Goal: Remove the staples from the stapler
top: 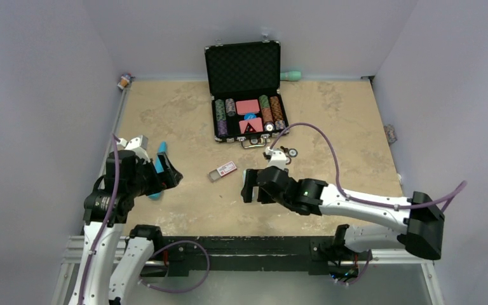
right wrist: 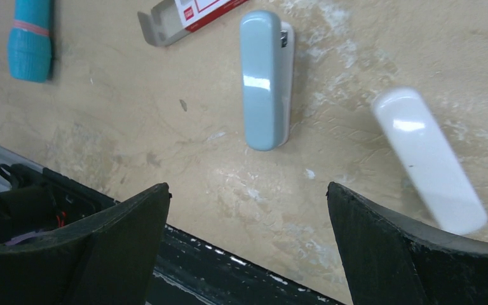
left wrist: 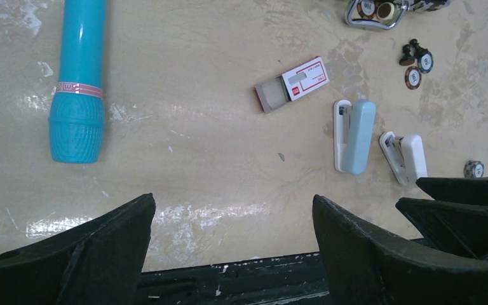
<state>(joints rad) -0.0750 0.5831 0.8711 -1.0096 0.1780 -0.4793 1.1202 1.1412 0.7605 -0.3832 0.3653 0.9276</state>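
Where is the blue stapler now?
The blue stapler lies right of centre in the left wrist view, between the staple box and the white stapler.

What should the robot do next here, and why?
Probably ease the right gripper forward and down over the blue stapler: its jaws stand open and empty, and that stapler lies untouched, more in line with it than the white stapler.

The mottled tan counter (top: 184,114) bore a teal flashlight (left wrist: 79,76), red-and-white staple box (left wrist: 292,84), pale blue stapler (left wrist: 354,135), white stapler (left wrist: 406,157) and open black case (top: 244,95).
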